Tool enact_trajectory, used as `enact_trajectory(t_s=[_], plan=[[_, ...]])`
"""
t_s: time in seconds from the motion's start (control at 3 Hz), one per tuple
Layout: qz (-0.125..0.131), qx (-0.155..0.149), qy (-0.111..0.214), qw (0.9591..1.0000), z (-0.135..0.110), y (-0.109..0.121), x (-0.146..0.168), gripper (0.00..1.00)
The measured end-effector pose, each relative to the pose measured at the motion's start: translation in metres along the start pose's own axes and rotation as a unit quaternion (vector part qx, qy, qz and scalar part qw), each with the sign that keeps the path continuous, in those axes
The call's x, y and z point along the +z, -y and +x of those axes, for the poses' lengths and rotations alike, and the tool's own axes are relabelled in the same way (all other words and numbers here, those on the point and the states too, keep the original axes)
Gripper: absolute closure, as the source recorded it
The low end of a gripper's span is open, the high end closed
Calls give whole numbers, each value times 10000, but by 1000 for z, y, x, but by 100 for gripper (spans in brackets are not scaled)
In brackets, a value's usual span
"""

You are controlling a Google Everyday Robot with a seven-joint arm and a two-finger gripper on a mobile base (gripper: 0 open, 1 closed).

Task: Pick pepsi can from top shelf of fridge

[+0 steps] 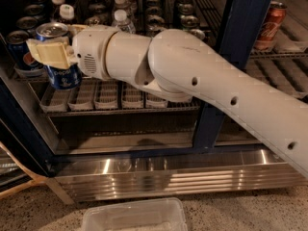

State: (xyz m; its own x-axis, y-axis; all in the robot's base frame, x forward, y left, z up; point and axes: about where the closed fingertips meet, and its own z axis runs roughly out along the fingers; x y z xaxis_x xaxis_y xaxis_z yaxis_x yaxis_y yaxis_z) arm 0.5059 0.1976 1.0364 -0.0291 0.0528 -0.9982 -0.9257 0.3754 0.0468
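Gripper clamped on the pepsi can, one cream finger wrapped across its front, right at the front left corner of the counter, the top wire shelf of the fridge with its clear lane trays. The grasp looks made, and the pull-out is what's left. Whether the can's base is off the tray yet cannot be told. The big white arm reaches in through the open doorway, crossing the blue centre post. Room to move? Straight out over the front edge looks free. It's tighter on the left, with another blue can just beside and bottles toward the back edge. The red can sits well apart, far right.
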Motion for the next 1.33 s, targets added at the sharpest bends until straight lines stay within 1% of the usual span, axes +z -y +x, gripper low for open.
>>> enact_trajectory(t_s=[0.33, 0.67, 1.0, 1.33], plan=[[-248, 124, -67, 9996, 18, -15, -6, 100], [-833, 251, -242, 9959, 48, -66, -24, 100], [-1430, 244, -420, 9885, 70, -144, -54, 100], [-1731, 223, -467, 9835, 82, -204, -81, 100]])
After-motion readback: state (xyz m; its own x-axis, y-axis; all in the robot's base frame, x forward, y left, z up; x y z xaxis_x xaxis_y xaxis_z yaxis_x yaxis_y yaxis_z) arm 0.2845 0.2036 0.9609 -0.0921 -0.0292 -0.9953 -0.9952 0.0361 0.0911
